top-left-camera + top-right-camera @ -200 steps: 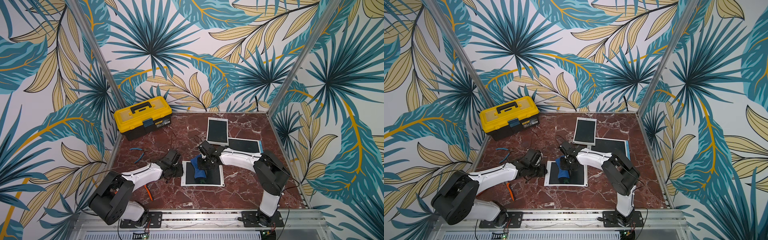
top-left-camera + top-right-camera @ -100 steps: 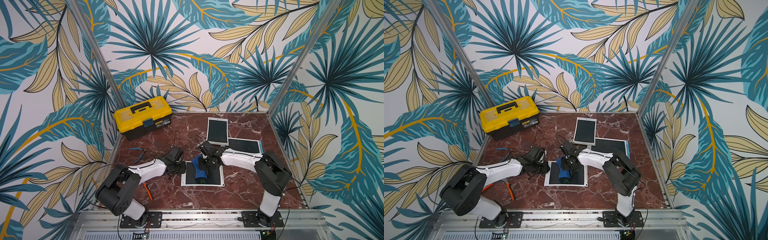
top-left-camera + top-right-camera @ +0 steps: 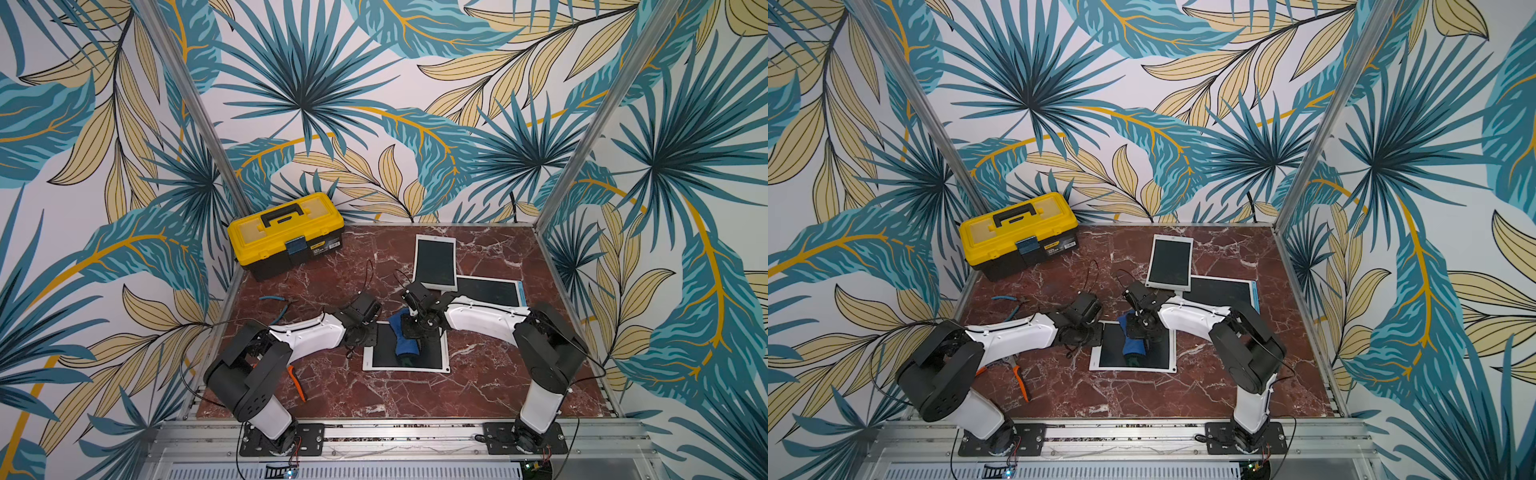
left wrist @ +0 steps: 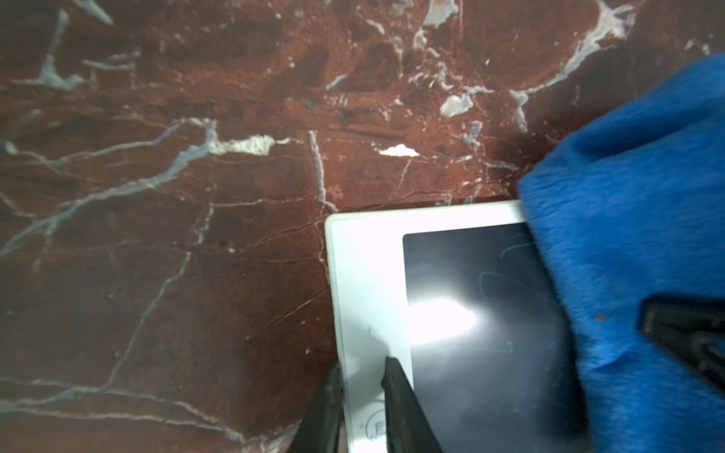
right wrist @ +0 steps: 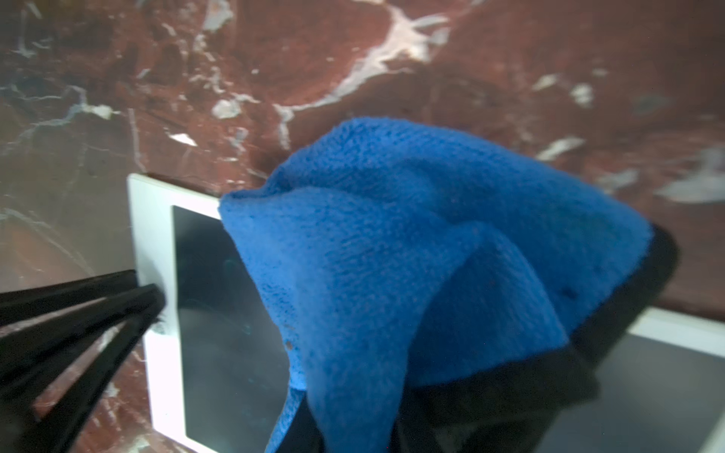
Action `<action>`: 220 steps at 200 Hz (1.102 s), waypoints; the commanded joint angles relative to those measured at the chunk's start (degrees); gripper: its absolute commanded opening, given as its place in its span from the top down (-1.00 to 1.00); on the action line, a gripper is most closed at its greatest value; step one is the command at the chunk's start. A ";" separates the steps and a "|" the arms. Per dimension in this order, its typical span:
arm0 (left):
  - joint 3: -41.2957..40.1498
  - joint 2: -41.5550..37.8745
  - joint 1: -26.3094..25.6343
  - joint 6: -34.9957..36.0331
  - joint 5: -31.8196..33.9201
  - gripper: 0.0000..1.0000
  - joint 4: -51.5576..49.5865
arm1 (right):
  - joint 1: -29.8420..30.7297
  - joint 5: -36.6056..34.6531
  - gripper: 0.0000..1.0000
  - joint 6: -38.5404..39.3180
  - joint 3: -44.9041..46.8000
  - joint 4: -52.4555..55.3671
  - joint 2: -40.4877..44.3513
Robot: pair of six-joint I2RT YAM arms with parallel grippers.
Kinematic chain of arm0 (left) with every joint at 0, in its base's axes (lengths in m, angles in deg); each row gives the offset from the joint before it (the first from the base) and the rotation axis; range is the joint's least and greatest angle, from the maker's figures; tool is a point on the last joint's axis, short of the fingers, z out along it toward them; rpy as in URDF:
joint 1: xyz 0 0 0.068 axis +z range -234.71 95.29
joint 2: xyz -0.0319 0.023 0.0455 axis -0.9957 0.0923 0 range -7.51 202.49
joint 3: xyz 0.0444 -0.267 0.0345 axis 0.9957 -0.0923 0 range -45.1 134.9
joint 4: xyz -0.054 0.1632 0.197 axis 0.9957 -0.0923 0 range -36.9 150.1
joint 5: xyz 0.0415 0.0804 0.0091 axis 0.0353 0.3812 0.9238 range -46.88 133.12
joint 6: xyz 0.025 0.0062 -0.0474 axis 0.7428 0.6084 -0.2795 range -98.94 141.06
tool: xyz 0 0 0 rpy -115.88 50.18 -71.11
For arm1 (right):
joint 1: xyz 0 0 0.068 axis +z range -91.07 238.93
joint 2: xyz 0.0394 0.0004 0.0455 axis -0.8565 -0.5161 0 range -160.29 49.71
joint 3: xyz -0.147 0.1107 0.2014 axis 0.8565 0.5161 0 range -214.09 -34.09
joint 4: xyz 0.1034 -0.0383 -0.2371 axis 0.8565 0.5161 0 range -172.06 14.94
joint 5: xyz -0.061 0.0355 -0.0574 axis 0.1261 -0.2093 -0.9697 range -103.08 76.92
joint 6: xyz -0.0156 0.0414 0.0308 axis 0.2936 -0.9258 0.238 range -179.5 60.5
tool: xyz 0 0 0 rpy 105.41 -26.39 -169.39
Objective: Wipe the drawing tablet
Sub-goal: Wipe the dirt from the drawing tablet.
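Subject: the drawing tablet (image 3: 434, 353) lies flat on the red marble table (image 3: 478, 386), near the front and about midway between my two arm bases, long side across, white border around a dark screen. Faint teal scribbles show on the screen in the left wrist view (image 4: 506, 274), just beside the cloth. A blue cloth (image 3: 404, 336) lies bunched across the tablet's middle, and its far end overhangs the tablet's rear edge onto the marble. My right gripper (image 3: 1142, 328) is closed on that cloth from above (the fabric drapes over the fingers, so the contact itself is hidden in the right wrist view). My left gripper (image 4: 361, 376) is at the tablet's left end, jaws partly open at the white border: one finger (image 4: 396, 392) rests on top of the border, the other sits at the outer edge. Surroundings: two more tablets lie behind, a white-framed one (image 3: 435, 262) overlapping a blue-edged one (image 3: 490, 291). A yellow toolbox (image 3: 286, 232) stands in the rear left corner, lid closed. Blue-handled pliers (image 3: 274, 301) and orange-handled pliers (image 3: 297, 382) lie on the left side, partly behind my left arm.
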 commanded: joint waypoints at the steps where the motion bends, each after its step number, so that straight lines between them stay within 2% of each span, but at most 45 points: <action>1: -2.45 5.72 -0.12 -0.18 3.03 0.57 -6.06 | -1.64 -2.60 0.54 1.57 3.81 4.41 3.47; 48: -2.70 5.55 -0.21 -0.50 3.00 0.56 -6.08 | -3.30 -6.21 0.54 1.57 12.48 7.57 12.53; 79: -3.15 4.77 -0.30 -0.67 2.46 0.56 -6.00 | -2.80 0.18 0.53 -0.96 18.34 1.61 13.88; 92: -3.24 4.42 -0.53 -0.66 2.62 0.54 -5.99 | -0.55 2.14 0.53 -2.51 19.20 -1.48 12.79; 121: -3.50 3.48 -0.71 -0.76 3.03 0.52 -6.00 | 7.62 2.58 0.49 -5.44 14.40 -4.12 7.05; 144: -3.59 3.70 -0.70 -0.87 2.90 0.52 -5.91 | 11.19 4.33 0.49 -7.65 8.66 -6.92 1.35; 188: -3.67 3.91 -0.80 -1.12 2.64 0.52 -5.91 | 13.06 9.26 0.49 -10.04 -0.48 -10.48 -7.64; 220: -3.50 3.80 -0.82 -1.29 2.56 0.52 -5.91 | 12.40 6.71 0.49 -11.99 1.95 -9.97 -7.52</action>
